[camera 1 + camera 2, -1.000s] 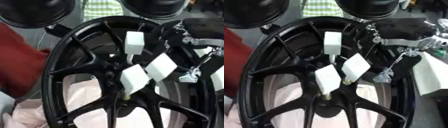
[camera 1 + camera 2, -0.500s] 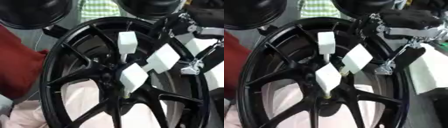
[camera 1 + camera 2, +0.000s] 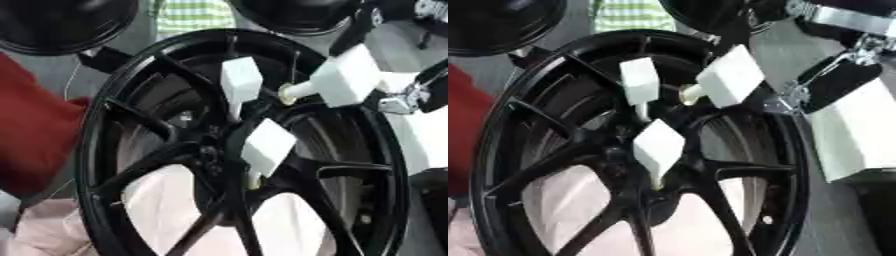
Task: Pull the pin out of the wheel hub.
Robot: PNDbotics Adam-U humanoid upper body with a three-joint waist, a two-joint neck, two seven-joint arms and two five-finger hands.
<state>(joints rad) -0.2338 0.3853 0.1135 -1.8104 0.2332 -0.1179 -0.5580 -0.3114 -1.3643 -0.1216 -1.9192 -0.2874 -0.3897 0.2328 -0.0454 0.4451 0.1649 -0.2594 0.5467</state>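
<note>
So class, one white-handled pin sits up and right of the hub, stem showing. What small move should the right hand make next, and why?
Probably draw the upper-right pin a little further up and right, along its stem. Its yellowish tip is out of its hole and above the black wheel, so it is free to move away. The right hand is gripping its handle.

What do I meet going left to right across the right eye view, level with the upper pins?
Left rim of the black wheel → upright white pin head → tilted white pin head, drawn out toward the right → black and silver right hand → white block at the right edge.
</note>
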